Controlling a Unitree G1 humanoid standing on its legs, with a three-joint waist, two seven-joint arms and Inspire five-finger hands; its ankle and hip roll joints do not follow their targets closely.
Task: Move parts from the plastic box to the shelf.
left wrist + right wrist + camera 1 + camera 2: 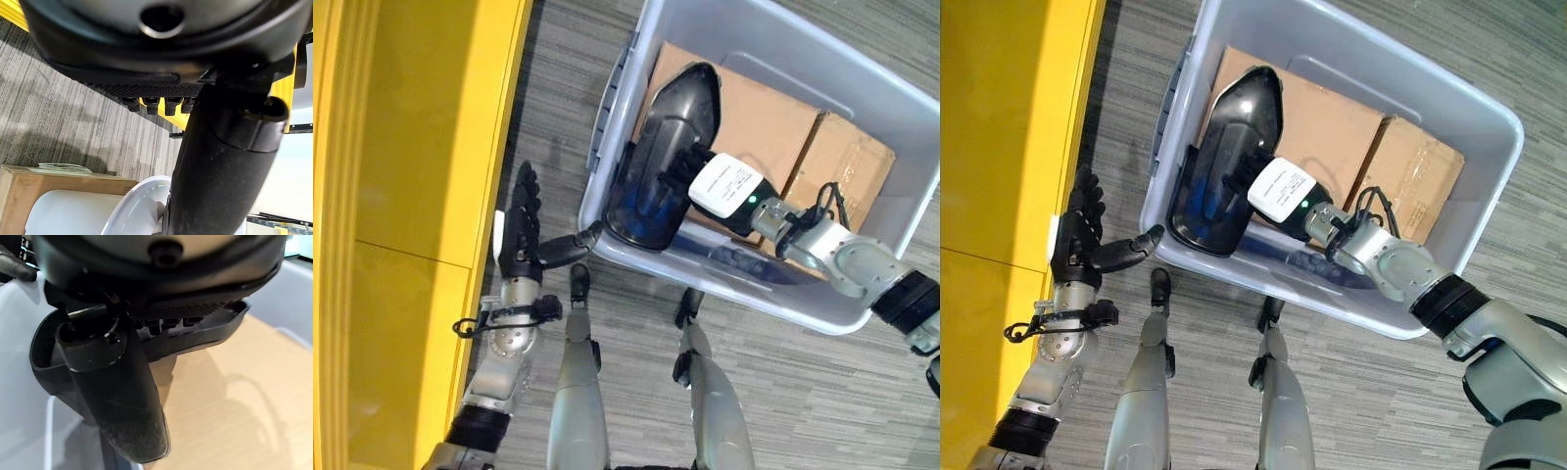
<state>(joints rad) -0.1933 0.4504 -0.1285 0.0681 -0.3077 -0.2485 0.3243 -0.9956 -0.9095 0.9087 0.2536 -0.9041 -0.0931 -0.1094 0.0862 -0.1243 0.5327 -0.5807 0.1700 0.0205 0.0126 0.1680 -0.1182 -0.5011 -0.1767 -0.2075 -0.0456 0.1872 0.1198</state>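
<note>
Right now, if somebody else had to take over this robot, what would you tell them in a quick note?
Right hand: inside the plastic box, fingers and thumb open at the black part, which stands tilted against the box's near wall.
Left hand: open, holding nothing, between the box and the yellow shelf.
Cardboard boxes lie on the box floor.
Done: part reached.
Left: take hold of it, lift it out and carry it to the shelf.

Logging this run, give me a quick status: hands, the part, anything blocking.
Right hand open at black part inside plastic box. Left hand open beside the box, holding nothing. Part rests over cardboard boxes; yellow shelf on the left.
</note>
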